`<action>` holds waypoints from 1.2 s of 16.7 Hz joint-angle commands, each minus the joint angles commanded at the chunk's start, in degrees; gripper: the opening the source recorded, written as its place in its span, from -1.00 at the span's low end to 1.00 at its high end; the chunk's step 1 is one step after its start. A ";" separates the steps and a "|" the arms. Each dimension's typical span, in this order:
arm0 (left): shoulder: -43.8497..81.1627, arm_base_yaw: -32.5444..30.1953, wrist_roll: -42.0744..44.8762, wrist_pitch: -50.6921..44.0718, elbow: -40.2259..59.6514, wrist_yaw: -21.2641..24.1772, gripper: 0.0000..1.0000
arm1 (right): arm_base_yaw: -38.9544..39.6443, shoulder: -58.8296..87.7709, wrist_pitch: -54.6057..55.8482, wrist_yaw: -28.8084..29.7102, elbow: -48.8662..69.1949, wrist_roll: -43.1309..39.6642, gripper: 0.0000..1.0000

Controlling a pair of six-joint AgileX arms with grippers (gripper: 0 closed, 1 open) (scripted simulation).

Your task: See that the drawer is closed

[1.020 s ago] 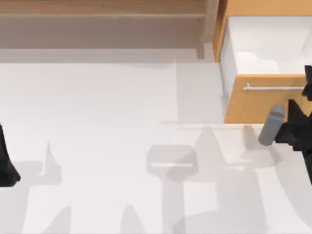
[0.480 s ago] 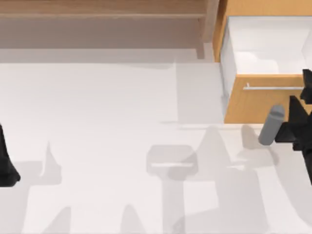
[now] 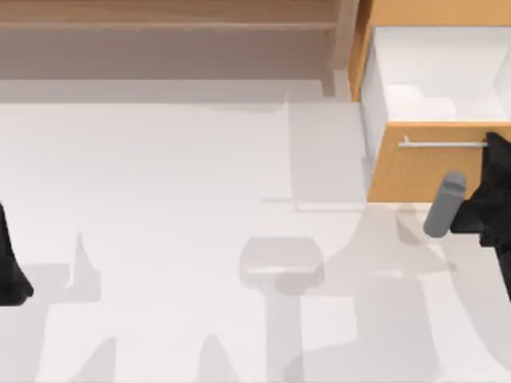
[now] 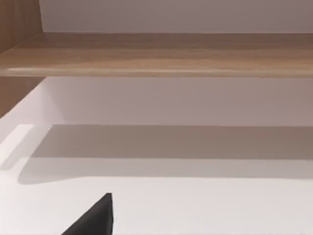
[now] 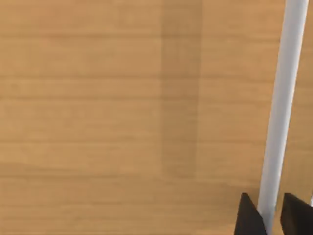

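Note:
The drawer [image 3: 423, 171] stands pulled out at the table's back right, its white inner walls [image 3: 375, 88] showing behind the orange-tan front. A thin silver handle [image 3: 443, 144] runs across that front. My right gripper [image 3: 495, 148] is at the handle's right end, against the front. In the right wrist view the wooden front [image 5: 98, 98] is very close. There the handle [image 5: 283, 98] runs down to my right gripper [image 5: 273, 215], whose two black fingertips [image 5: 249, 218] stand close together. My left gripper [image 3: 12, 271] is parked at the table's left edge.
A long darker brown shelf unit [image 3: 168, 16] runs along the back of the table, also seen as a wooden board [image 4: 156, 54] in the left wrist view. The white tabletop [image 3: 200, 199] spreads between the two arms.
My right gripper has stayed in place and closed its fingers together at the handle's right end. The drawer has not shifted. The left arm has stayed still.

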 joint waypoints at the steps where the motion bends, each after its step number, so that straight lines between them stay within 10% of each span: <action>1: 0.00 0.00 0.00 0.00 0.00 0.00 1.00 | 0.00 0.00 0.00 0.00 0.00 0.00 -1.00; 20: 0.00 0.00 0.00 0.00 0.00 0.00 1.00 | -3.80 4.35 -9.59 -3.80 13.68 0.10 -1.00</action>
